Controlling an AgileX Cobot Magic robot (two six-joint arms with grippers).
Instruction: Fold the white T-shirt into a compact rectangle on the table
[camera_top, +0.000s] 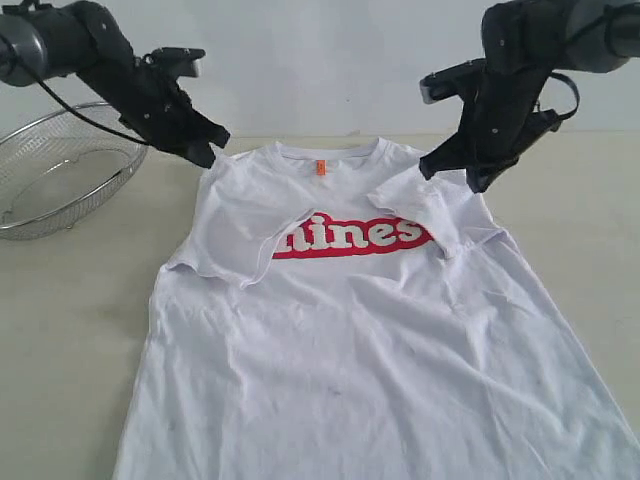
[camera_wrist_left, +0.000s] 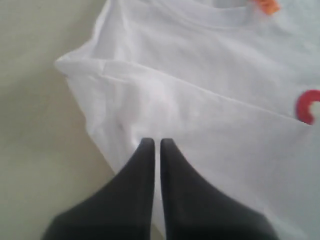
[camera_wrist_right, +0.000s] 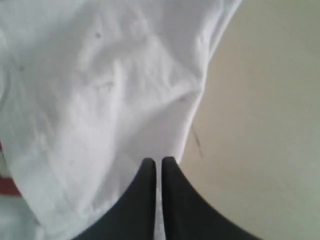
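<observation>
The pale beige desk (camera_top: 70, 330) fills the scene. The white T-shirt (camera_top: 370, 340) lies flat on it, chest up, with the collar at the far side and the hem running out of the exterior view at the near edge. It takes up the middle and right of the desk. Both short sleeves are turned inward onto the chest, and each covers one end of the red lettering (camera_top: 350, 238), so only the middle letters show. A silver wire-mesh basket (camera_top: 60, 175) stands on the desk to the far left, apart from the shirt.

The left pincer (camera_wrist_left: 153, 142) is closed. Its two dark fingers stand side by side with only a hairline slit between them and grip nothing. The tips point at the shirt's shoulder, just inside the folded sleeve edge. They hang above the cloth and do not touch it.

The right pincer (camera_wrist_right: 159, 161) is closed the same way and is empty. Its tips are at the very border of the shirt's other shoulder, where white cloth meets bare desk. Contact cannot be told here.

A small orange neck tag (camera_top: 320, 167) sits inside the collar, between the two arms.
</observation>
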